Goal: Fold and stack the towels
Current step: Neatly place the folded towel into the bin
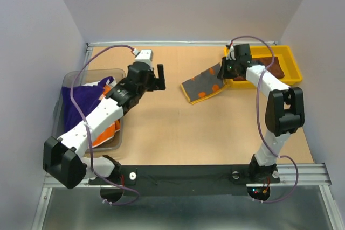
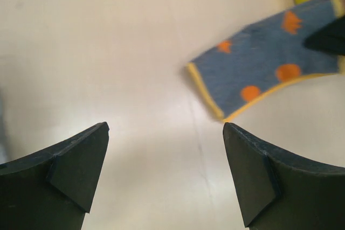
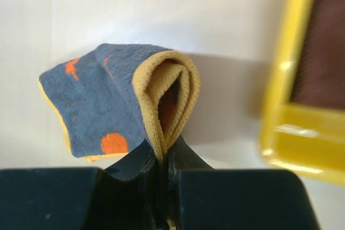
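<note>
Tan table (image 1: 172,133) — clear bin (image 1: 69,82), yellow tray (image 1: 291,60), spotted grey towel (image 1: 202,85).

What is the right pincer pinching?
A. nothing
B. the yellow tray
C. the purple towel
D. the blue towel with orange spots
D: the right pincer is shut on a folded edge of the blue towel with orange spots, beside the yellow tray, while the purple towel lies in the bin on the left.

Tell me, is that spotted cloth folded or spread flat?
Folded: the spotted cloth is doubled over, its yellow edge looping at the pinched end.
</note>
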`<state>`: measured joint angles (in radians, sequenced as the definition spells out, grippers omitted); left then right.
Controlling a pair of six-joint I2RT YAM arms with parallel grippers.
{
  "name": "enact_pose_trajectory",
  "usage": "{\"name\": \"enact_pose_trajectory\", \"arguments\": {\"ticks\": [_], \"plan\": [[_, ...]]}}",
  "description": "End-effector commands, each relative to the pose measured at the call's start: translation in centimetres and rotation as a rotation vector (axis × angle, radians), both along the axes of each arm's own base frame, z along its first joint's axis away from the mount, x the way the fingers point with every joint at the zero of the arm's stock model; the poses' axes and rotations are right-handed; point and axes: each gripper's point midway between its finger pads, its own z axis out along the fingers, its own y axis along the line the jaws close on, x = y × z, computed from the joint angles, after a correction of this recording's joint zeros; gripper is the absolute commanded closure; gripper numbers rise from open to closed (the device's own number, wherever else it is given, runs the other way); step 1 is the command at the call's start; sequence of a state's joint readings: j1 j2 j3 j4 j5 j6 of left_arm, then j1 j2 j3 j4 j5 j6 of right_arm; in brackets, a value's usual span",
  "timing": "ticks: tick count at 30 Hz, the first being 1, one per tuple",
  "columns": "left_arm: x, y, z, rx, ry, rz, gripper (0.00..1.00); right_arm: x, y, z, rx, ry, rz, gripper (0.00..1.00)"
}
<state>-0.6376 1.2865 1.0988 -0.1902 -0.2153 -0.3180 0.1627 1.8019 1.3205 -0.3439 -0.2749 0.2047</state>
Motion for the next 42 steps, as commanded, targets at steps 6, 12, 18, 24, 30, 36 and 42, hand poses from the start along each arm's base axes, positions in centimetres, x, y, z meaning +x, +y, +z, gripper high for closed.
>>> {"name": "enact_pose_trajectory", "arguments": {"ticks": [6,12,18,24,30,36,42], "plan": [[0.7,8.3,-1.7,0.104,-0.067,0.155,0.01,6.5,-11.4,6.1,-0.423,-0.108,-0.013,0.99],[1.2,9.6,-3.6,0.156,-0.026,0.212,0.01,8.6,-16.5,6.5,-0.560,-0.109,-0.035,0.99],[1.8,10.3,-5.7,0.197,0.024,0.245,0.01,9.5,-20.7,7.5,-0.676,-0.126,-0.029,1.00],[2.2,10.6,-6.5,0.204,0.026,0.265,0.01,10.5,-24.2,7.6,-0.685,-0.144,-0.035,0.99],[2.4,11.0,-7.5,0.237,0.042,0.280,0.01,11.3,-26.3,8.0,-0.710,-0.158,-0.055,1.00],[2.6,10.9,-7.9,0.242,0.049,0.277,0.01,11.7,-26.7,7.0,-0.708,-0.149,-0.043,1.00],[2.6,10.9,-8.2,0.250,0.058,0.273,0.01,11.4,-27.0,3.5,-0.703,-0.080,-0.045,0.99]]}}
